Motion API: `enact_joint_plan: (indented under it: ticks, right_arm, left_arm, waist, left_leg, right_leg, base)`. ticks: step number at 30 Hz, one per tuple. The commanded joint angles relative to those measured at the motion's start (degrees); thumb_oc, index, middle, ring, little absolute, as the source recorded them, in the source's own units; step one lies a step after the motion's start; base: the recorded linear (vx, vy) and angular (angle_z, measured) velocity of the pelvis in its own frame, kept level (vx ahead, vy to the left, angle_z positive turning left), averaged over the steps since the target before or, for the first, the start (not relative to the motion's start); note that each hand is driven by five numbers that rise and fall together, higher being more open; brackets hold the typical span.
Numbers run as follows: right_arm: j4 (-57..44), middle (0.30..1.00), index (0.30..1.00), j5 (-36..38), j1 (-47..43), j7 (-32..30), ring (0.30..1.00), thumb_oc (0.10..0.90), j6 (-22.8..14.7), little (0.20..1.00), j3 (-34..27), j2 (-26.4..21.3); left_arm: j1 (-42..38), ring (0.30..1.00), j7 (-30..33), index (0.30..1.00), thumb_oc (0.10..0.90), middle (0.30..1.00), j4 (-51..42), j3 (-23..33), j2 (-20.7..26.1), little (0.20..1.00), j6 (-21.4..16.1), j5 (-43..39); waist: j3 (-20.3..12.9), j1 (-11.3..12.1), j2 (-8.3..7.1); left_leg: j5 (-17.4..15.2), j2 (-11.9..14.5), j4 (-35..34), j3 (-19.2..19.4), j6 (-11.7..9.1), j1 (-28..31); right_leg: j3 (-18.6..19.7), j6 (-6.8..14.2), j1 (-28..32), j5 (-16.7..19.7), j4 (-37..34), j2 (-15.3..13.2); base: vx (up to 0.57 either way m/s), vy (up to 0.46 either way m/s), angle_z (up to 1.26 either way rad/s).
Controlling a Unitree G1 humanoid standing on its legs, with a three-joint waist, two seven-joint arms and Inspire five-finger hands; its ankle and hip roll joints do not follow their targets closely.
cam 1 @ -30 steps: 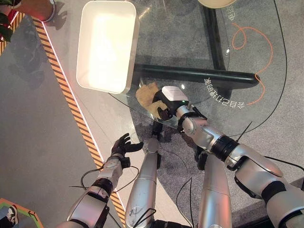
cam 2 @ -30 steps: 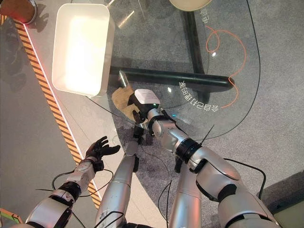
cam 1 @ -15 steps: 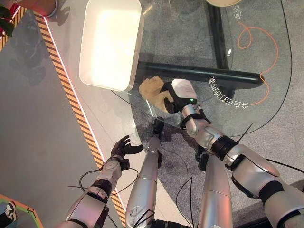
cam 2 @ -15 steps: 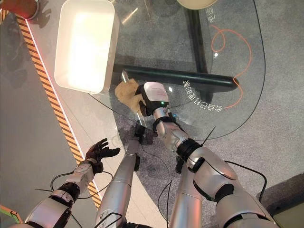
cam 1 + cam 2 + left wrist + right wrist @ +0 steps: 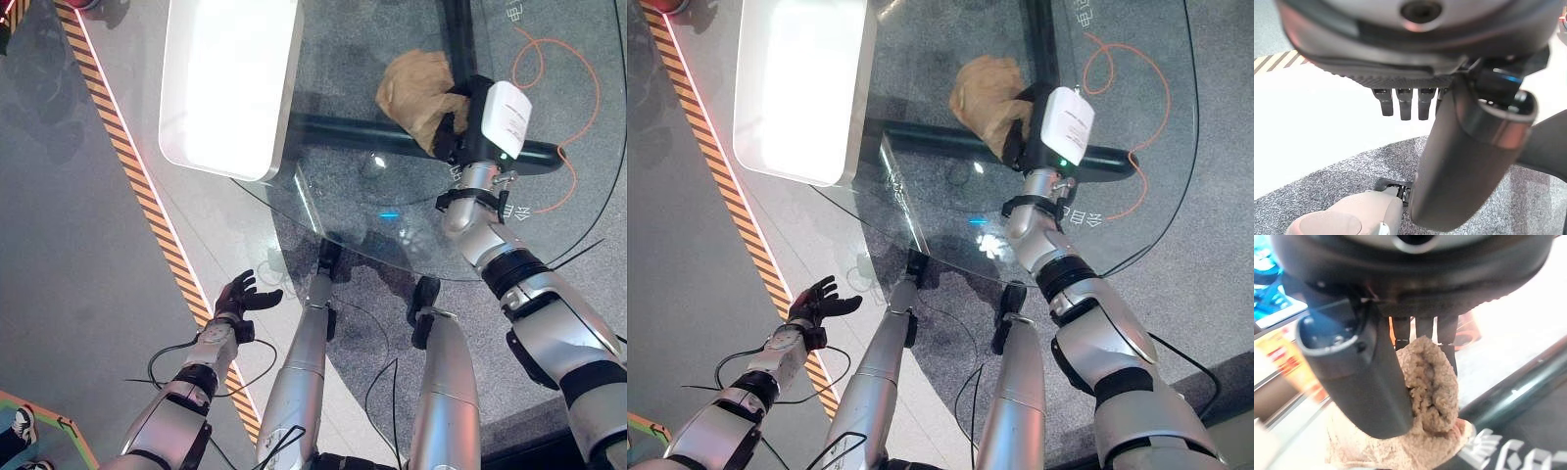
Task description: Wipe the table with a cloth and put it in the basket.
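The right hand [image 5: 460, 122] is gripping the cloth [image 5: 416, 90] at upper right (left hand [image 5: 238, 296] idling open); bunched cloth risks slipping on the glass bench [image 5: 392, 186].

Bare glass table [image 5: 392, 176] between cloth [image 5: 416, 88] and basket [image 5: 230, 83] (unobstructed)

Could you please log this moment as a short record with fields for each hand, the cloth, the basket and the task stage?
right hand: shut on the cloth, carrying it above the glass table
cloth: tan, bunched, above the table top
left hand: open, idle, low beside the table over the floor
basket: white, holding nothing, at the table's left edge
stage: carrying; cloth not yet in basket
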Motion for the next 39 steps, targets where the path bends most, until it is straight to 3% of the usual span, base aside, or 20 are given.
enact_joint_plan:
  ticks: [1,10,18,31,39]
  right_arm:
    - [5.25,0.300,0.300,4.38,-2.29,-7.18,0.300,0.100,0.47,0.200,-4.41,-9.88]
    - [13.69,0.300,0.300,11.23,-0.55,-8.15,0.300,0.100,-0.92,0.200,-10.72,-12.38]
    - [15.32,0.300,0.300,18.07,0.97,-10.09,0.300,0.100,-0.75,0.200,-13.78,-13.50]
    - [16.88,0.300,0.300,27.89,1.26,-11.83,0.300,0.100,-6.20,0.200,-18.49,-14.23]
    - [15.27,0.300,0.300,26.78,0.61,-9.34,0.300,0.100,-10.90,0.200,-18.23,-12.90]
  left_arm:
    - [-0.39,0.900,0.33,0.900,0.800,0.900,3.03,1.01,2.19,0.900,-0.41,-1.24]
    - [-1.03,0.900,-0.81,0.900,0.800,0.900,4.36,2.16,3.88,0.900,0.01,-0.91]
    - [-2.01,0.900,-1.53,0.900,0.800,0.900,5.66,3.16,5.35,0.900,0.32,-1.16]
    - [-3.51,0.900,-3.17,0.900,0.800,0.900,8.52,4.52,6.96,0.900,0.54,-1.09]
    - [-4.77,0.900,-3.13,0.900,0.800,0.900,9.35,4.32,7.05,0.900,0.93,-1.29]
  waist:
    - [-0.85,-1.16,-1.12]
    - [-0.85,-1.68,-2.09]
    - [-0.85,-2.43,-2.98]
    - [-0.85,-3.16,-4.21]
    - [-0.85,-3.23,-4.38]
  left_leg:
    - [-8.56,-4.90,5.63,7.98,7.59,1.96]
    - [-9.13,-4.39,5.93,7.67,7.66,1.80]
    - [-9.34,-3.92,5.48,7.56,7.41,1.99]
    - [-9.84,-3.36,4.65,7.70,6.96,3.33]
    - [-9.82,-3.37,4.28,7.55,6.76,3.60]
  right_leg:
    - [-3.13,0.03,1.46,11.63,-15.78,4.12]
    - [-2.78,0.21,1.57,11.65,-15.86,4.77]
    - [-2.21,0.43,1.77,11.87,-16.59,5.36]
    - [-1.56,0.71,3.13,11.90,-17.88,5.97]
    - [-1.53,0.74,3.47,11.77,-18.22,6.03]
  base:
    - [0.00,0.000,0.00]
    - [0.00,-0.020,-0.01]
    - [0.00,0.000,0.00]
    - [0.00,0.000,-0.02]
    - [0.00,-0.001,-0.03]
